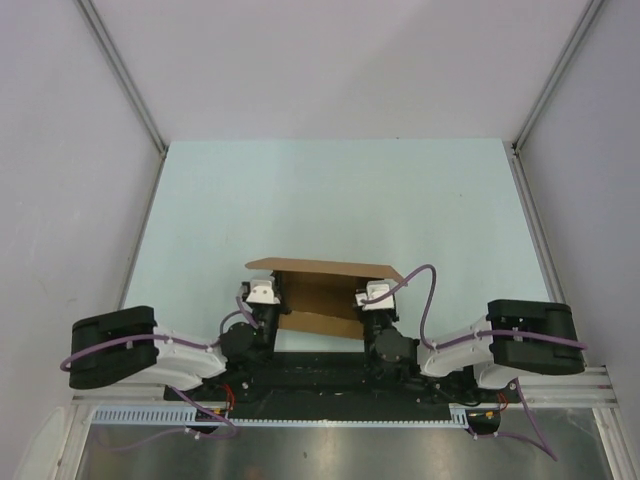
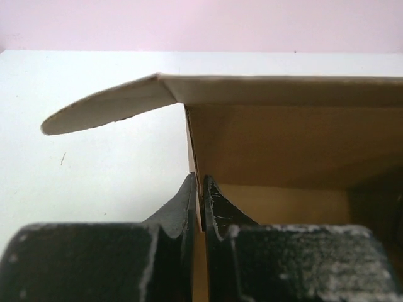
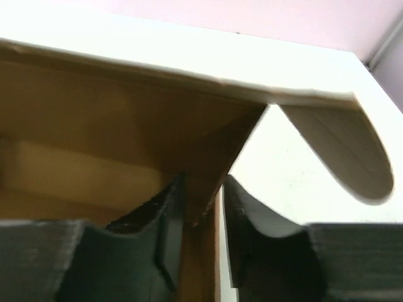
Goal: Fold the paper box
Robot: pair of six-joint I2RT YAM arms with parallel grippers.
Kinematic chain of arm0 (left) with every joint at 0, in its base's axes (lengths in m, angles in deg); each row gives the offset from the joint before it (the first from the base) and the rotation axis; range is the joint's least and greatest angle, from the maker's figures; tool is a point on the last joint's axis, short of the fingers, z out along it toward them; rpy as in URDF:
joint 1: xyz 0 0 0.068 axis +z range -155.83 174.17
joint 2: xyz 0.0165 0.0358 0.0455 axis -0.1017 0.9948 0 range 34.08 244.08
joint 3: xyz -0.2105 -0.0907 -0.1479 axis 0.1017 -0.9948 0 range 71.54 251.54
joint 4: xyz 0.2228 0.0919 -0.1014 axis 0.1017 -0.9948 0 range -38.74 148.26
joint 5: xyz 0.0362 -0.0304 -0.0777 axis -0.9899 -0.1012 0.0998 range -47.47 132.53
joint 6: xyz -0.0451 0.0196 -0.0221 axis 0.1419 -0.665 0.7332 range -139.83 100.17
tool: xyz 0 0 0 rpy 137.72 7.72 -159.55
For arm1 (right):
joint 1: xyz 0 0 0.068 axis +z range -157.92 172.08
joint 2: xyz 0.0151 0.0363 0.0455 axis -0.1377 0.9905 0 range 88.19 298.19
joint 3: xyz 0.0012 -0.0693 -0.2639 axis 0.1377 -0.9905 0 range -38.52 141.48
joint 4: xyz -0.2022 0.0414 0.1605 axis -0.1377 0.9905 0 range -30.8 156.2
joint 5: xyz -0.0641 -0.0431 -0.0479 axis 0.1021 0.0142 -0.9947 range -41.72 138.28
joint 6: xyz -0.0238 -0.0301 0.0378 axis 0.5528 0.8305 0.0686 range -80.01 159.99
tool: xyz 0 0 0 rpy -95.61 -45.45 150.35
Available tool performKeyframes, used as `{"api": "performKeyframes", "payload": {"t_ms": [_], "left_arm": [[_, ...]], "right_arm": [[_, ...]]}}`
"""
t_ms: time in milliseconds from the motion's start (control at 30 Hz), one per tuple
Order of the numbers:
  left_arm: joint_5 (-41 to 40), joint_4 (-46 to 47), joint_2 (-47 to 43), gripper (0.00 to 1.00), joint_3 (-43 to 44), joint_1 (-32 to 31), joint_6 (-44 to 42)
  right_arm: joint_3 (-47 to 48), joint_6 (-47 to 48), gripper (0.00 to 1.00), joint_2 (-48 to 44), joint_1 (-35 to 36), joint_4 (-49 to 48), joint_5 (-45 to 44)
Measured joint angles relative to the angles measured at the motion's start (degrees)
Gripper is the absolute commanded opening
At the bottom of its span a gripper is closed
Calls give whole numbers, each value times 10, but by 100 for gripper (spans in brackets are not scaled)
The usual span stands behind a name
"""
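The paper box point(image 1: 320, 295) stands half-formed on the table point(image 1: 330, 190), directly ahead of both grippers. Its open side faces them, and its lid panel point(image 1: 325, 266) is lifted over the cavity like a roof. Both side walls are upright — likely because each sits between a pair of fingers. The left gripper point(image 2: 200, 189) has its fingers pressed close on both faces of the left wall, pinching the near edge. A rounded tab point(image 2: 107, 110) juts out above and to its left, unfolded. The right gripper point(image 3: 201, 189) is spread, and the right wall stands loose in the gap, nearer its right finger. The matching tab point(image 3: 346, 151) hangs above and to its right. I judge the walls are being steadied so tabs and lid can be tucked — neither is tucked yet.
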Motion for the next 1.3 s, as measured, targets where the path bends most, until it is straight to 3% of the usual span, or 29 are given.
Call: {"api": "performKeyframes", "payload": {"t_ms": [100,333,600,933,1100,1167,1300], "left_arm": [[-3,-15,1,11,-5,-9,0],[-5,-40,9,14,-5,-20,1],[-15,-52,36,15,-5,-28,3],[-32,-56,73,19,-5,-56,11],[-45,-56,76,27,-5,-82,10],[-53,-57,75,29,-6,-99,5],[-80,-60,61,37,-6,-152,-13]], "right_arm": [[-1,27,80,-2,25,0,0],[-1,134,100,-58,92,-21,-1],[34,263,100,-134,202,-38,-1],[107,345,100,-203,309,-42,-1],[157,377,100,-222,285,-39,11],[162,322,96,-243,231,9,16],[200,38,79,-309,91,347,110]]}}
